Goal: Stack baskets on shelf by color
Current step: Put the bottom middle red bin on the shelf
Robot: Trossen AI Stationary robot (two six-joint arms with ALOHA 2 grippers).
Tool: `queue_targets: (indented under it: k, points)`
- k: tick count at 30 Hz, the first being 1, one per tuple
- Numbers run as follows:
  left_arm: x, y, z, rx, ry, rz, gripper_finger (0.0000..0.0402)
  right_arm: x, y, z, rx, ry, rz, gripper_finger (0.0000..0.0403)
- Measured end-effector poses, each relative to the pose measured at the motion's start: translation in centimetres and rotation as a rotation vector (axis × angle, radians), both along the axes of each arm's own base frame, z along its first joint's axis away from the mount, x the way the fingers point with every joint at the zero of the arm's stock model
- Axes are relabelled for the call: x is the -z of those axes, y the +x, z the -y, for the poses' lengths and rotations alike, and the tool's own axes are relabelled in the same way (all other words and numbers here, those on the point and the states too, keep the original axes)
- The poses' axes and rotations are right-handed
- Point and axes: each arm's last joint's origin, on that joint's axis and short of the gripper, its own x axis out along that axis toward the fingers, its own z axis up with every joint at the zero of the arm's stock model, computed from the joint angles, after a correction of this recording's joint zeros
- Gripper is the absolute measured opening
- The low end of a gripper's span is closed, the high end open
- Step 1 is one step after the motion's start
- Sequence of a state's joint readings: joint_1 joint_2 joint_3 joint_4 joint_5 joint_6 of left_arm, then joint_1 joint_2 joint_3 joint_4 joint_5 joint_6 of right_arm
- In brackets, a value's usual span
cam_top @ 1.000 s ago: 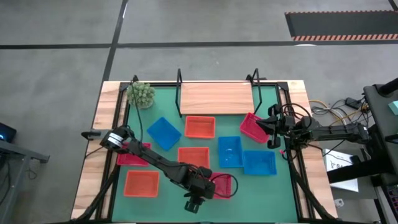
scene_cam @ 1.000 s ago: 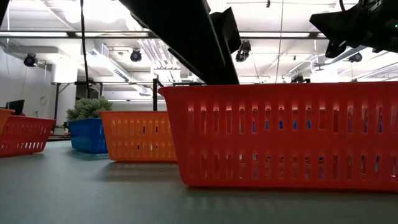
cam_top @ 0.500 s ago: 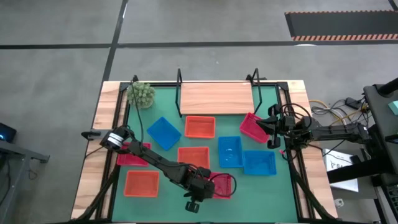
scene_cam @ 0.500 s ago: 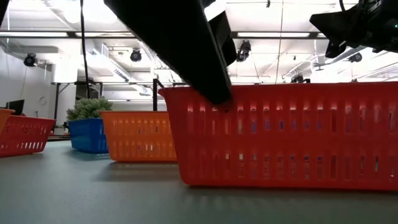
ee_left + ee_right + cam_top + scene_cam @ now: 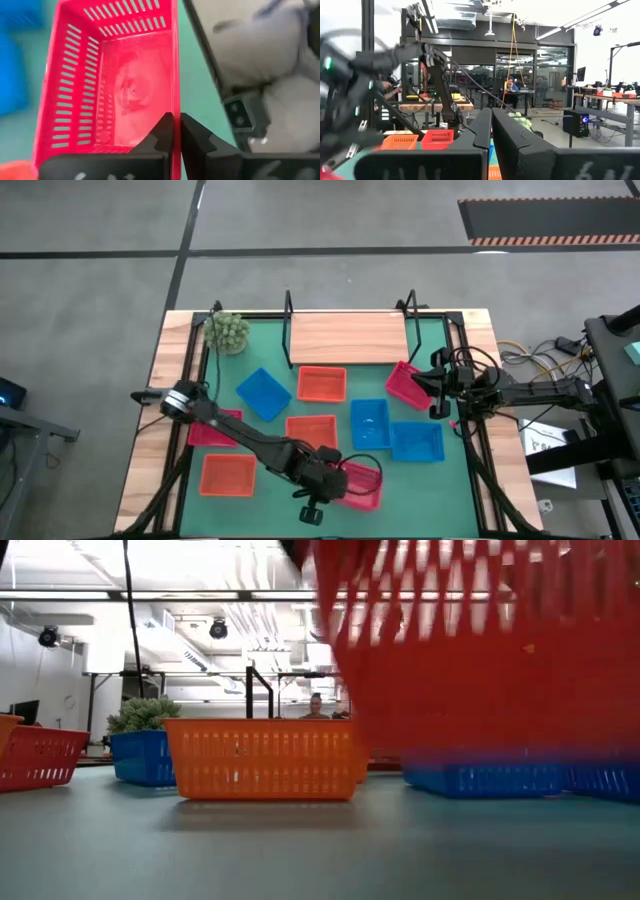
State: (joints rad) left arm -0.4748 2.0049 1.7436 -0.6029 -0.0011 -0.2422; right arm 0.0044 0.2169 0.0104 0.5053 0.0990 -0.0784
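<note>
My left gripper is shut on a red-pink basket near the mat's front edge; the basket fills the upper right of the low view. My right gripper is shut and raised at the mat's right side, beside a second red-pink basket; I cannot tell whether it touches it. The wooden shelf stands bare at the far edge. A third red-pink basket lies under my left arm. Three blue baskets and three orange baskets stand on the mat. My left gripper pinches one side wall of the red-pink basket at its rim, one finger inside and one outside. The fingers come from above. The basket is lifted clear of the mat and tilted.
A small green plant stands at the mat's far left corner. A black frame runs around the green mat. The shelf's black end frames rise at both ends. A person shows far off in the room.
My left gripper has gone down onto the rim of the red-pink basket and then risen with it. The basket, which stood flat on the mat, is now lifted clear and tilted, shifted a little toward the table's near right.
</note>
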Motion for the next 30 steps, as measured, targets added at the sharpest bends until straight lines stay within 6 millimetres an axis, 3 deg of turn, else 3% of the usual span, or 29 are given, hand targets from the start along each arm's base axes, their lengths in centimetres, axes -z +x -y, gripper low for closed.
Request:
queue_targets:
  k: [8,12,18,26,30]
  points:
    - [-7.5,-2.9,-5.8,-0.497,0.250,0.217,0.0001,-0.4,0.0,0.0,-0.004,0.012,-0.007,0.0009]
    - [-9.0,-3.1,-8.9,-0.697,0.369,0.301,0.0000,-0.4,0.0,0.0,-0.003,0.008,-0.025,0.0009]
    - [-8.1,-1.6,-14.4,-0.877,0.459,0.273,0.0000,-0.4,0.0,0.0,-0.002,0.008,-0.029,0.0009]
    - [-4.3,-0.5,-22.8,-1.095,0.463,0.133,0.0000,-0.3,0.1,0.0,-0.002,0.007,-0.048,0.0009]
    - [-2.0,-0.3,-25.8,-1.142,0.446,0.071,0.0000,-0.3,0.1,0.0,0.000,0.001,-0.053,0.0009]
